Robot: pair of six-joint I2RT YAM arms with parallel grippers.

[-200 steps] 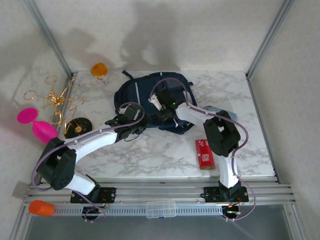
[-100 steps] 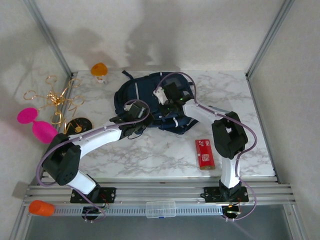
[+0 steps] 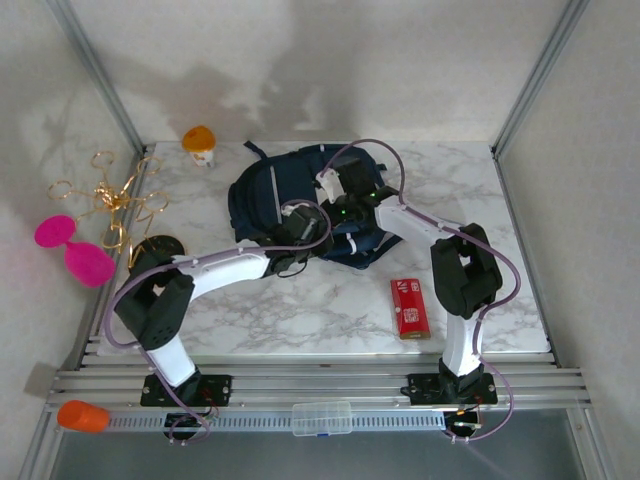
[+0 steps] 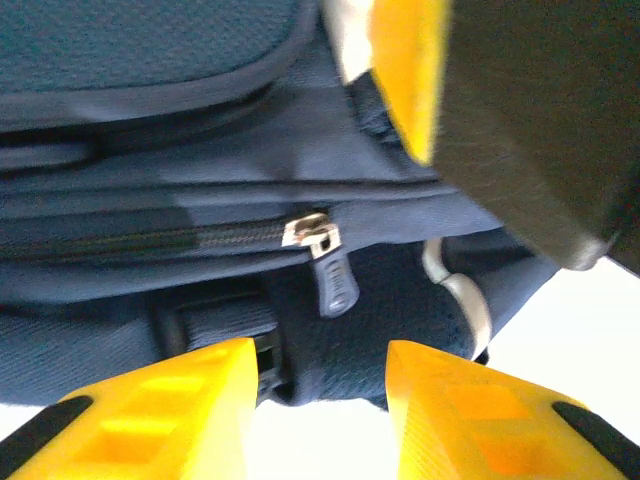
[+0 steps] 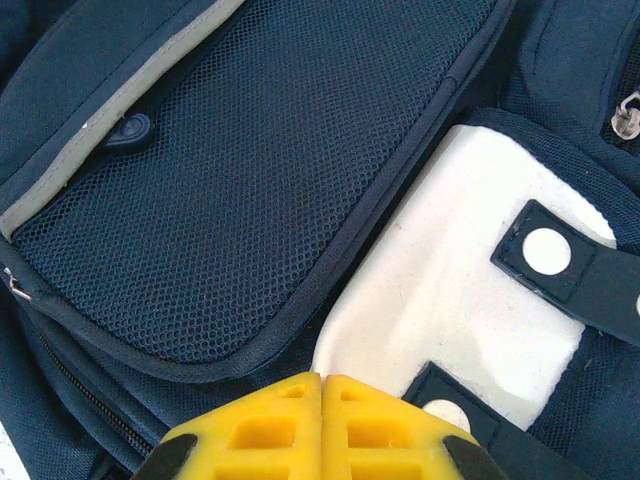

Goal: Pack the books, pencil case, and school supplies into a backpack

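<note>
The navy backpack (image 3: 262,192) lies at the back middle of the marble table. My left gripper (image 3: 302,240) is at its near edge, open, and my left wrist view shows its fingers (image 4: 180,400) on either side of bare table. A grey zipper pull (image 4: 335,280) hangs just ahead of them on the backpack (image 4: 150,60). My right gripper (image 3: 340,198) rests on top of the pack, shut (image 5: 322,405), at the seam between a mesh pocket (image 5: 250,150) and a white patch (image 5: 450,300). The red box of school supplies (image 3: 410,307) lies at the front right. Books and pencil case are out of view.
An orange capped object (image 3: 200,143) stands at the back left. A black-and-gold disc (image 3: 158,250) lies at the left edge, with gold wire pieces (image 3: 110,195) and pink shapes (image 3: 75,250) beyond it. Bare marble lies in front of the backpack and to its right.
My left gripper has slid right along the backpack's near edge. My right gripper has moved a little right and back on top of the pack.
</note>
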